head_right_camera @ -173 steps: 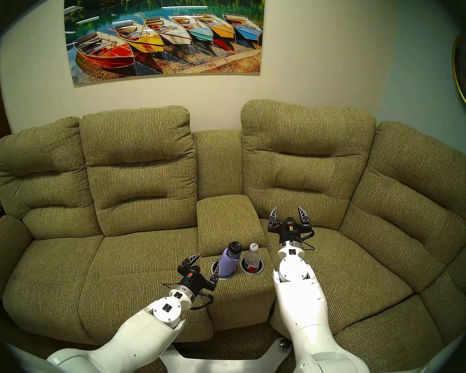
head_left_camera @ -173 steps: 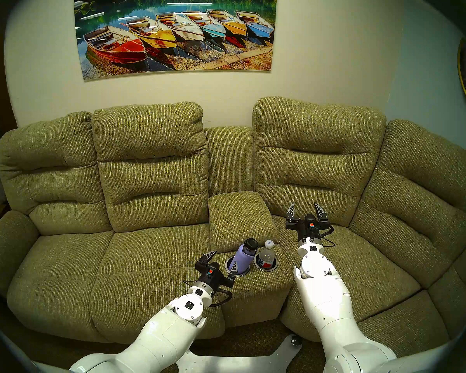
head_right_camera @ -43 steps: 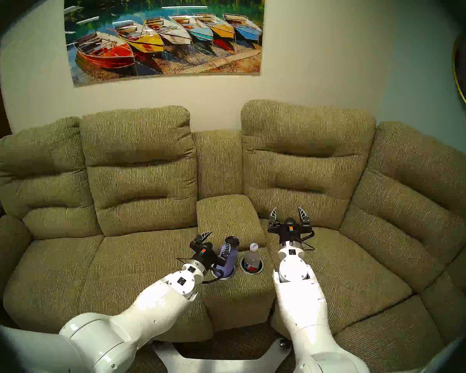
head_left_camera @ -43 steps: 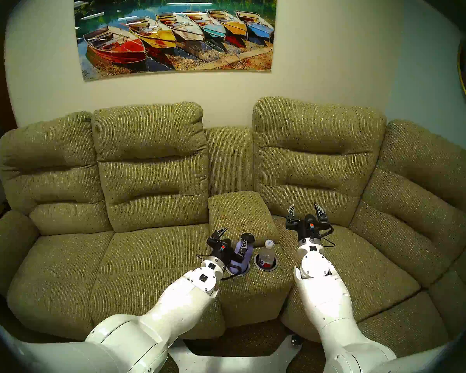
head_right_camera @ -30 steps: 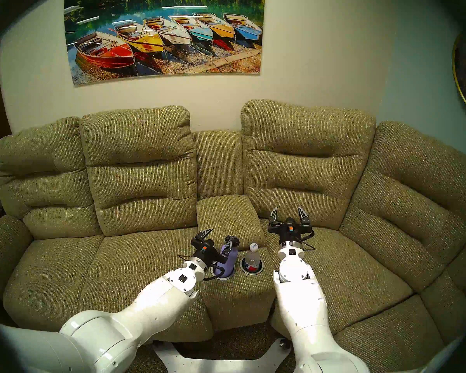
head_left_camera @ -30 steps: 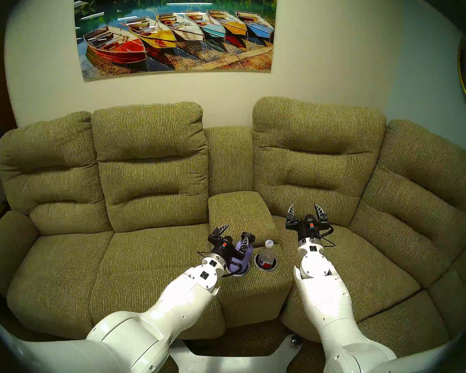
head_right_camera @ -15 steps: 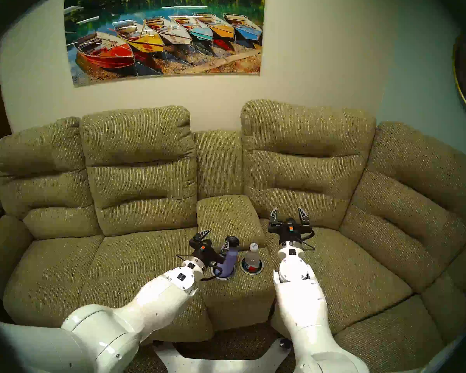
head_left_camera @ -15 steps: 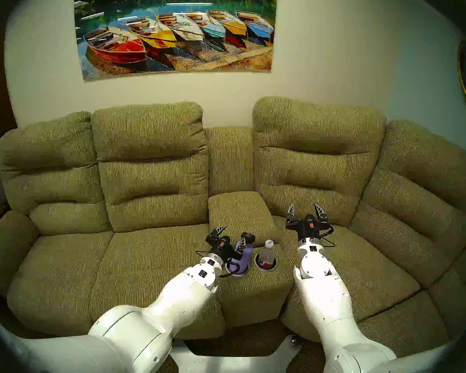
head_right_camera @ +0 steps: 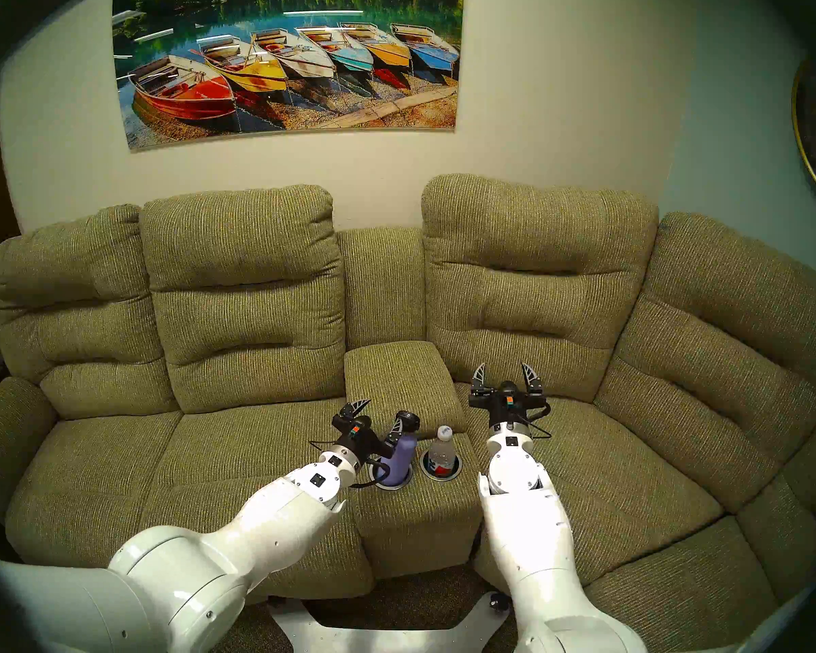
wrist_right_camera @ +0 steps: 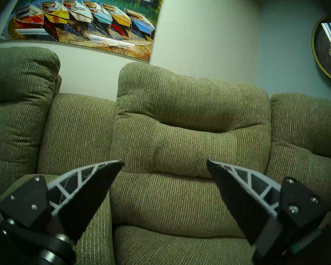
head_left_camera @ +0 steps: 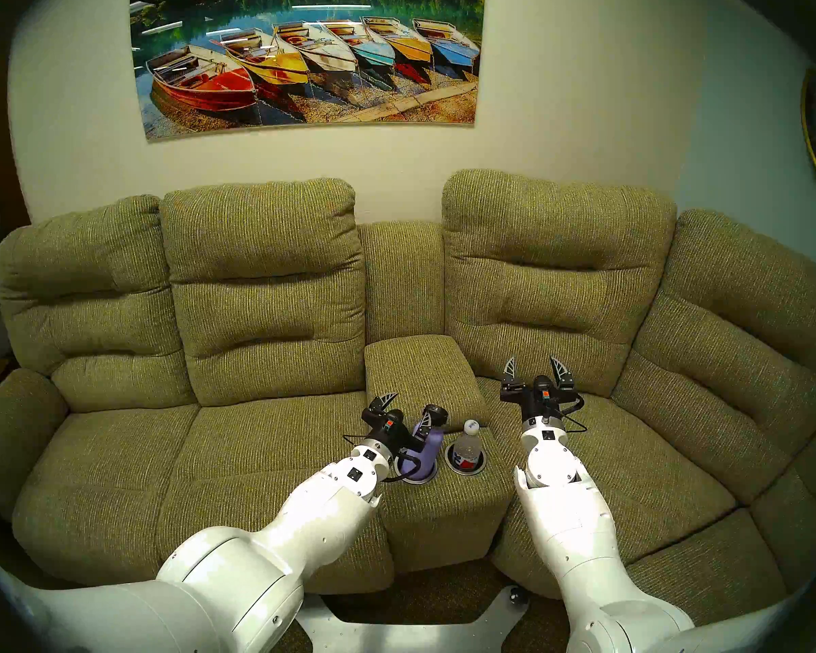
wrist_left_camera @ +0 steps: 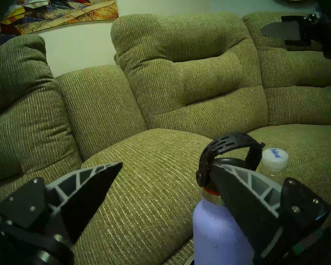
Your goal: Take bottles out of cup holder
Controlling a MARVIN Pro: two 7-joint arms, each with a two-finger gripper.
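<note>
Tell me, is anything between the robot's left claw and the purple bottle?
Nothing visible. The open left gripper is already at the lavender metal flask; one of its fingers overlaps the flask's neck, the other stands off to its left.

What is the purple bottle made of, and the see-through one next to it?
The purple flask looks like painted metal: smooth, matte, solid colour, with a black plastic-looking cap. The see-through bottle looks like thin clear plastic with a white cap; you can see right through it. I can't be fully sure from looks alone.
</note>
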